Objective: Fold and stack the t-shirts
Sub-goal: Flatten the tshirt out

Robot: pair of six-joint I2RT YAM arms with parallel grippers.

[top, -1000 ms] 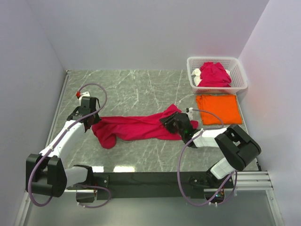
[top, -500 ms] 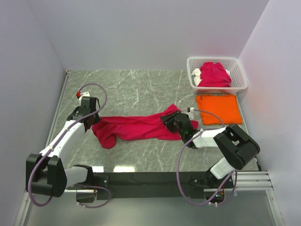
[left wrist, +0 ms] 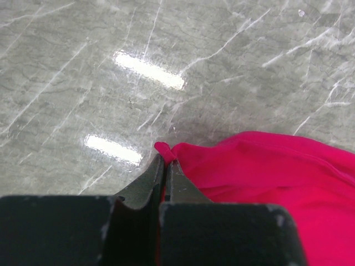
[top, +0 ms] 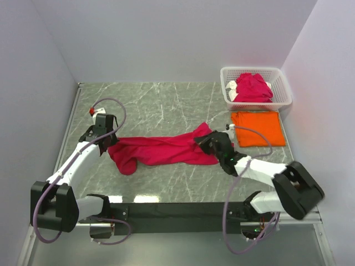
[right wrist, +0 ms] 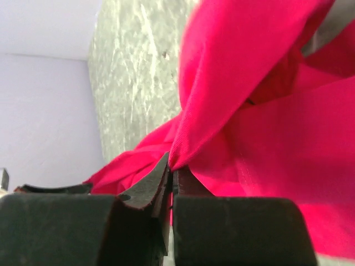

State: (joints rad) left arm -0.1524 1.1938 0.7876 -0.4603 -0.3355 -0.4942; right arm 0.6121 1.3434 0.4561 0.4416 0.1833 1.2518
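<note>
A crimson-pink t-shirt [top: 161, 149] lies stretched in a long bunch across the middle of the marble table. My left gripper [top: 110, 145] is shut on its left end; in the left wrist view a small tip of cloth [left wrist: 164, 149] pokes out past the gripper [left wrist: 166, 160]. At the shirt's right end my right gripper [top: 206, 142] is shut on a fold of the same shirt [right wrist: 233, 83], pinched at the jaw tips [right wrist: 172, 166]. A folded orange t-shirt [top: 257, 128] lies flat at the right. Another crimson-pink t-shirt [top: 252, 88] sits crumpled in the basket.
The white lattice basket [top: 280, 77] stands at the back right corner, just behind the orange shirt. Grey walls close in the table on the left, back and right. Bare marble [top: 155, 105] stretches behind the spread shirt.
My right gripper has closed on the shirt's right end, and the right arm has swung out to the right. The left arm has stayed still.
</note>
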